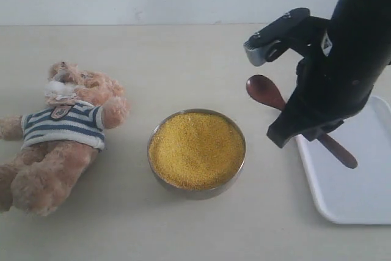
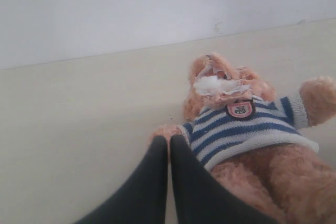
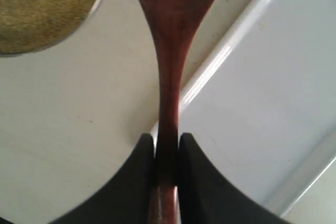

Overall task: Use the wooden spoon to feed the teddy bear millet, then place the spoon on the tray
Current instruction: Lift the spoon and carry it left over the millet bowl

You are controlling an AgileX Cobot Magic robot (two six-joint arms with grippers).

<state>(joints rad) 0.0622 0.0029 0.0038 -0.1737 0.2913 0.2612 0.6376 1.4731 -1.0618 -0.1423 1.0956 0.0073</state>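
The teddy bear lies on its back at the left of the table, striped shirt and badge facing up. The millet fills a round metal bowl in the middle. My right gripper is shut on the slim handle of the wooden spoon. Its oval bowl points away between the millet bowl and the tray, and no grain shows on it. The handle end crosses the tray's left rim. My left gripper is shut and empty, its tips up in the air, away from the teddy bear's arm.
A pale wall runs along the table's far edge. The right arm's black body hangs above the tray's far left corner and hides part of the spoon's handle. Bare tabletop lies between the bear and the metal bowl.
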